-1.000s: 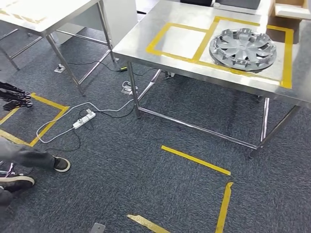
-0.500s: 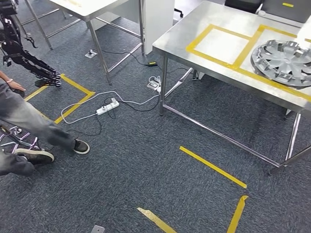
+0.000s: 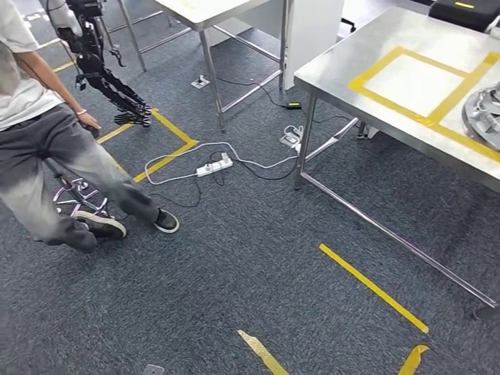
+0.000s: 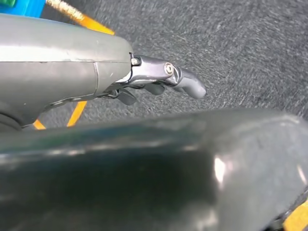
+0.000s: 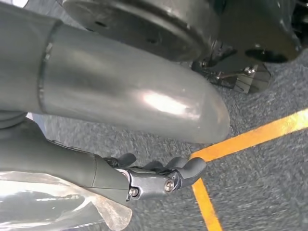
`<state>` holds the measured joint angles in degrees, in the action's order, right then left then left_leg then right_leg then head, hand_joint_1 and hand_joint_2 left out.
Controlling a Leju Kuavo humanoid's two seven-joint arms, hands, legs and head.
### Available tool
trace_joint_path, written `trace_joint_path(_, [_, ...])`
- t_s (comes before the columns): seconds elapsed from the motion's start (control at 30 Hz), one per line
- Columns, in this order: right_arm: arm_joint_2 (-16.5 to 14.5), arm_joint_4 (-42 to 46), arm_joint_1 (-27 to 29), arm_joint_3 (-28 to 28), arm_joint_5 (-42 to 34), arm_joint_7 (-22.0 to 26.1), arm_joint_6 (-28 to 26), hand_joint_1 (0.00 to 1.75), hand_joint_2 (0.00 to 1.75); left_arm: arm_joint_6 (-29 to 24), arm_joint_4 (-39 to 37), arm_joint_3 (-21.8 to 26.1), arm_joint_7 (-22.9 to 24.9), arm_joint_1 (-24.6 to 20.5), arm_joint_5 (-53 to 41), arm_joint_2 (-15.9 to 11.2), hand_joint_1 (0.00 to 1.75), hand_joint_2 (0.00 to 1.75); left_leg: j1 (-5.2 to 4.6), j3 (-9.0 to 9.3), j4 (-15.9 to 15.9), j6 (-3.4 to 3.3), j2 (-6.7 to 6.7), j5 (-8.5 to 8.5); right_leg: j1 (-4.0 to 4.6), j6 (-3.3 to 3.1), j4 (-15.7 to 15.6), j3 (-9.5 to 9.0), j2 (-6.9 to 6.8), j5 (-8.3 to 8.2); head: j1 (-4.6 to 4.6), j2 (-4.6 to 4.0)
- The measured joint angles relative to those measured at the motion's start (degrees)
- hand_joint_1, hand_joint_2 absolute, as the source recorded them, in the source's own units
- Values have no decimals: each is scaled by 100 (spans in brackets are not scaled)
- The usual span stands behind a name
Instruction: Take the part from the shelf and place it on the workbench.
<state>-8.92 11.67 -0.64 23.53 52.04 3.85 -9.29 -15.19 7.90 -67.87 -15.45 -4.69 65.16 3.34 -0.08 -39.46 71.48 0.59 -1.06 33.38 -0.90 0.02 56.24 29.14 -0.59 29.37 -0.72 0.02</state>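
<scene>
Your part, a grey wheel cover (image 3: 484, 116), lies flat on the steel workbench (image 3: 377, 62) at the far right, inside the yellow tape outline (image 3: 426, 117), cut off by the picture's edge. Judge it as light moulded plastic: stiff across the face but springy and thin at the spokes, smooth enough to slip. If you must handle it, take it by the outer rim, not by a spoke.

Your left hand (image 4: 165, 79) hangs over the carpet (image 3: 248, 258), fingers loosely extended, holding nothing. Your right hand (image 5: 160, 178) hangs likewise, fingers slightly curled and empty. A person (image 3: 53, 156) sits at the near left, beside a power strip (image 3: 213, 166).
</scene>
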Motion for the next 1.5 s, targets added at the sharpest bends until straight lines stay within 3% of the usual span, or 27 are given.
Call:
trace_joint_path(0.03, [-2, -2, 3, -10, -1, 1, 1, 0, 0, 0, 0, -1, -1, 2, 1, -1, 0, 0, 29, -94, 232, 29, 24, 62, 1, 2, 1, 0, -90, 6, 1, 0])
trace_joint_path(0.07, [-2, -2, 3, -20, 1, 4, 1, 0, 0, -1, 0, -1, -2, 9, 1, -2, 0, 0, 58, -86, 257, 53, 42, 12, 0, 8, 3, -1, -170, 11, 1, 0])
trace_joint_path(0.13, [-3, -2, -8, -57, 39, 16, -1, 0, 0, -8, 0, -2, -15, 19, -5, -4, 0, 0, 104, 239, -315, 80, 132, -335, -3, 35, 4, -22, -312, 29, 0, 0])
trace_joint_path(0.17, [-3, -2, -14, -85, 89, 22, -1, 0, 0, -14, 1, -3, -27, 13, -20, -3, 0, 0, 98, 453, -712, 80, 260, -477, 5, 59, 6, -36, -375, 44, -1, 0])
trace_joint_path(0.2, [-4, -4, -19, -120, 152, 26, -1, 0, 0, -19, 1, -7, -41, -4, -40, 2, 0, 0, 82, 618, -1038, 52, 374, -566, 16, 92, 13, -43, -434, 63, -2, 0])
trace_joint_path(0.27, [-5, -11, -29, -203, 279, 20, 5, 0, 0, -29, 2, -22, -64, -31, -81, 8, 0, 0, 29, 719, -1300, -31, 490, -566, 37, 168, 17, -54, -546, 90, 4, 0])
trace_joint_path(0.33, [-11, -17, -50, -278, 357, -14, 24, 0, 0, -55, 1, -43, -75, -22, -100, 4, 0, 0, 9, 702, -1330, -128, 378, -580, 14, 246, 18, -73, -595, 119, 11, 0])
trace_joint_path(0.4, [-20, -25, -58, -334, 401, -65, 44, 0, 0, -81, -1, -62, -68, -12, -111, 1, 0, 0, 11, 706, -1359, -214, 263, -609, -17, 292, 247, 21, -356, 302, 28, 0])
trace_joint_path(0.47, [-22, -40, -39, -370, 411, -107, 55, 0, 0, -86, -1, -77, -40, -30, -120, 11, 0, 0, 6, 696, -1366, -279, 143, -627, -22, 290, 934, 352, -52, 662, 57, 0])
trace_joint_path(0.53, [-22, -54, -14, -392, 398, -135, 66, 0, 0, -84, -1, -98, 0, -40, -124, 26, 0, 0, -20, 688, -1363, -309, -3, -631, -16, 273, 1625, 724, 33, 879, 68, 0])
trace_joint_path(0.57, [-22, -58, -5, -399, 394, -144, 71, 0, 0, -83, -1, -110, 14, -35, -124, 31, 0, 0, -31, 689, -1361, -314, -81, -630, -15, 260, 1718, 806, 48, 830, 69, 0])
trace_joint_path(0.63, [-22, -61, 3, -408, 394, -155, 77, 0, 0, -81, -1, -129, 26, -23, -125, 49, 0, 0, -42, 699, -1351, -313, -244, -629, -15, 222, 1248, 651, 117, 439, 69, 0])
trace_joint_path(0.7, [-21, -67, 5, -410, 399, -166, 80, 0, 0, -81, -1, -144, 26, -28, -124, 74, 0, 0, -45, 689, -1321, -294, -392, -621, -26, 182, 490, 338, 380, 100, 69, 0])
trace_joint_path(0.77, [-21, -73, 2, -410, 395, -174, 78, 0, 0, -81, -1, -155, 26, -31, -123, 95, 0, 0, -31, 648, -1302, -240, -513, -625, -25, 164, 152, 163, 556, 43, 67, 0])
trace_joint_path(0.83, [-25, -74, -6, -410, 393, -174, 75, 0, 0, -81, -1, -159, 27, -14, -122, 106, 0, 0, -9, 609, -1301, -170, -603, -644, -17, 135, 108, 112, 466, 34, 64, 0])
trace_joint_path(0.9, [-34, -74, 0, -410, 399, -167, 77, 0, 0, -81, -1, -161, 27, 3, -122, 109, 0, 0, -15, 535, -1148, -109, -397, -536, -26, 82, 58, 81, 317, 5, 49, 0])
trace_joint_path(0.97, [-42, -79, 19, -413, 425, -157, 84, 0, 0, -82, -1, -163, 23, -10, -123, 109, 0, 0, -13, 276, -574, -45, -73, -205, -22, 45, 33, 51, 130, 9, 35, 0])
trace_joint_path(1.03, [-44, -85, 37, -415, 462, -155, 91, 0, 0, -84, -1, -174, 19, -20, -136, 109, 0, 0, 21, -46, 117, 13, 24, 79, -13, 30, 35, 38, -61, 31, 32, 0])
trace_joint_path(1.07, [-44, -86, 39, -416, 478, -156, 93, 0, 0, -86, -1, -186, 18, -14, -150, 108, 0, 0, 41, -108, 255, 33, 38, 79, -12, 31, 36, 30, -147, 43, 32, 0])
trace_joint_path(1.1, [-44, -87, 37, -421, 492, -156, 95, 0, 0, -86, -1, -199, 20, -5, -163, 105, 0, 0, 59, -69, 186, 49, 56, -25, -13, 35, 36, 17, -223, 57, 31, 0])
trace_joint_path(1.13, [-44, -87, 34, -428, 501, -155, 96, 0, 0, -86, -1, -214, 23, 1, -173, 101, 0, 0, 74, 79, -99, 57, 99, -215, -14, 48, 36, -5, -295, 74, 31, 0])
trace_joint_path(1.2, [-44, -87, 35, -441, 503, -150, 97, 0, 0, -85, -1, -238, 27, -5, -180, 93, 0, 0, 62, 462, -852, 50, 330, -528, -1, 105, 46, -44, -425, 124, 28, 0])
trace_joint_path(1.27, [-44, -89, 31, -446, 504, -141, 97, 0, 0, -84, -1, -256, 27, -27, -183, 90, 0, 0, 18, 642, -1228, -14, 496, -580, 25, 181, 56, -61, -541, 175, 36, 0])
trace_joint_path(1.33, [-44, -89, 5, -451, 505, -134, 97, 0, 0, -85, -1, -268, 26, -22, -184, 82, 0, 0, -11, 636, -1246, -106, 418, -551, 21, 243, 51, -109, -640, 208, 45, 0])
trace_joint_path(1.37, [-45, -89, -12, -453, 505, -132, 97, 0, 0, -86, -1, -275, 26, -8, -185, 78, 0, 0, -12, 638, -1257, -143, 358, -554, 6, 275, 71, -118, -585, 244, 52, 0])
trace_joint_path(1.43, [-46, -89, -27, -459, 508, -126, 98, 0, 0, -89, -1, -291, 26, -4, -187, 68, 0, 0, 2, 647, -1280, -224, 243, -574, -20, 311, 363, 3, -283, 451, 70, 0])
trace_joint_path(1.5, [-46, -92, -17, -463, 508, -124, 99, 0, 0, -94, -1, -302, 26, -26, -188, 66, 0, 0, -4, 642, -1282, -276, 112, -580, -21, 304, 1117, 392, -7, 800, 94, 0])
